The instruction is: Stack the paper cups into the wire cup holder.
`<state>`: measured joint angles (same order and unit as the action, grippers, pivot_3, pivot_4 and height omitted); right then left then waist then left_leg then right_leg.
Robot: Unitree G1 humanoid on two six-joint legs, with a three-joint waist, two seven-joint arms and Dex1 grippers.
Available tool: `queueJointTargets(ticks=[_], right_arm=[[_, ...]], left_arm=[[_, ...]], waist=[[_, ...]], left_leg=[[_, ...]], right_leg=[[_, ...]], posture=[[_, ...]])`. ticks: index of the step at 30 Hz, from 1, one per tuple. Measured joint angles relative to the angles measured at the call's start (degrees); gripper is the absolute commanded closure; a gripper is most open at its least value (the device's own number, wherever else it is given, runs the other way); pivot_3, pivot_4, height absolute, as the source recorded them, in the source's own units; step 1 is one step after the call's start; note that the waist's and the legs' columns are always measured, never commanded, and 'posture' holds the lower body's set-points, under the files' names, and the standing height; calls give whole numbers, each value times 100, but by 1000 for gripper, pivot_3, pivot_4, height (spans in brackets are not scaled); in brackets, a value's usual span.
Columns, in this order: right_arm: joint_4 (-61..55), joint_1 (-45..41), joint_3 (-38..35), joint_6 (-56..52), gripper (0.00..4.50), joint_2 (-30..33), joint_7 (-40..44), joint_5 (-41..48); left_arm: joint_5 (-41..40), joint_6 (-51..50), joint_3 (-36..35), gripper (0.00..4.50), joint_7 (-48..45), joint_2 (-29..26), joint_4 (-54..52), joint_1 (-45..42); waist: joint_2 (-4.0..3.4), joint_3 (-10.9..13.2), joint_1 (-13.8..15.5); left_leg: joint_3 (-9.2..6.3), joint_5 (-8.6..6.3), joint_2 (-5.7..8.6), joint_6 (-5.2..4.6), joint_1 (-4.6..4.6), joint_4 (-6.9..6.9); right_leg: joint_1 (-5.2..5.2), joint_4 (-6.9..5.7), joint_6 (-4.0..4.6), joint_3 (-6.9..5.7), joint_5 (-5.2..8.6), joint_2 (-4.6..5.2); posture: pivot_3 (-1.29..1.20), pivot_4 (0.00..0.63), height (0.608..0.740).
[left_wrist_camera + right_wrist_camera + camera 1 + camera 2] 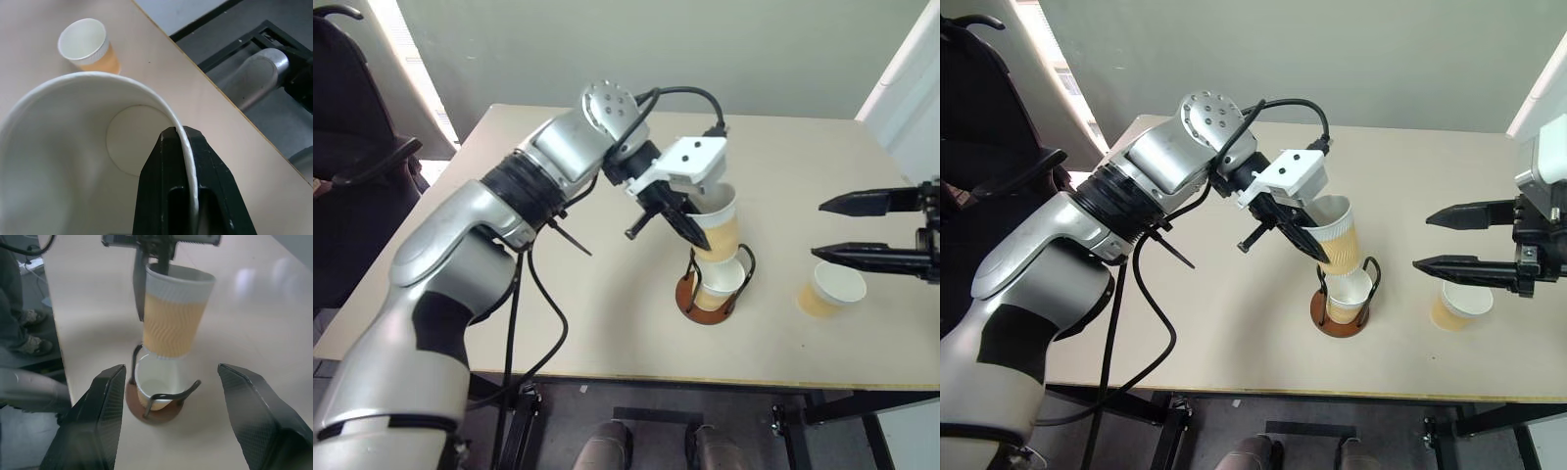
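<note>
The left gripper (690,227) is closed on the rim of a paper cup (718,227): one black finger (161,196) is inside the cup and the other is outside, with the white wall pinched between them. This held cup is tilted, and its bottom is at the mouth of a second paper cup (722,281), which sits upright in the wire cup holder (710,294). From the right wrist view, the bottom of the held cup seems to be just at the rim of the lower cup, but I cannot tell if it is already inside. The holder, with its reddish-brown disc base (161,413) and black wire loops, stands on the beige table (607,294), near the front edge. The right gripper (862,230) is in the air to the right of the holder, its two fingers are wide apart and it holds nothing. A third paper cup (832,289) stands upright on the table under the right gripper, well apart from the holder. A black chair (352,147) is beside the left side of the table.
</note>
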<state>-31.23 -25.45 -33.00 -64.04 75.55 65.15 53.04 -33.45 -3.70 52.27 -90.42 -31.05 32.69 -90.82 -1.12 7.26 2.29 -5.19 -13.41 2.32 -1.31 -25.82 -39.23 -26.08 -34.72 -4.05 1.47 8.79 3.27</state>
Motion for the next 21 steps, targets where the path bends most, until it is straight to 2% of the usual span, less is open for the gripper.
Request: queueJointTargets(ticks=[10, 17, 18, 19, 21], right_arm=[[-471, 250, -705, -516, 1409, 16, -522, 575], [-563, 382, -934, -644, 1409, 17, -786, 855], [-574, 412, -953, -645, 1409, 20, -799, 873], [-581, 446, -964, -646, 1409, 22, -816, 880], [-581, 476, -991, -645, 1409, 26, -833, 901]], left_arm=[[30, 620, 449, 4470, -2, 418, 583, -64], [202, 976, 568, 4470, -3, 690, 858, -89], [264, 1034, 587, 4045, -3, 724, 882, -90], [297, 1082, 601, 3852, -3, 753, 903, -90], [328, 1104, 614, 3137, -3, 789, 901, -90]], waist=[[0, 0, 23], [0, 0, 35], [0, 0, 35], [0, 0, 36], [-1, 0, 35]], left_leg=[[11, -13, 3, -12, -1, -9], [18, -23, 1, -22, -3, -31], [18, -25, 1, -24, -3, -37], [18, -28, 2, -27, -4, -42], [22, -36, 1, -33, -7, -63]], right_leg=[[0, -2, -16, 6, 8, 1], [2, -9, -27, 9, 11, 1], [3, -10, -29, 9, 13, 1], [4, -11, -31, 9, 14, 0], [5, -16, -35, 10, 16, 0]], posture=[[0, 150, 740], [0, 150, 740], [0, 150, 740], [0, 150, 740], [0, 150, 740]])
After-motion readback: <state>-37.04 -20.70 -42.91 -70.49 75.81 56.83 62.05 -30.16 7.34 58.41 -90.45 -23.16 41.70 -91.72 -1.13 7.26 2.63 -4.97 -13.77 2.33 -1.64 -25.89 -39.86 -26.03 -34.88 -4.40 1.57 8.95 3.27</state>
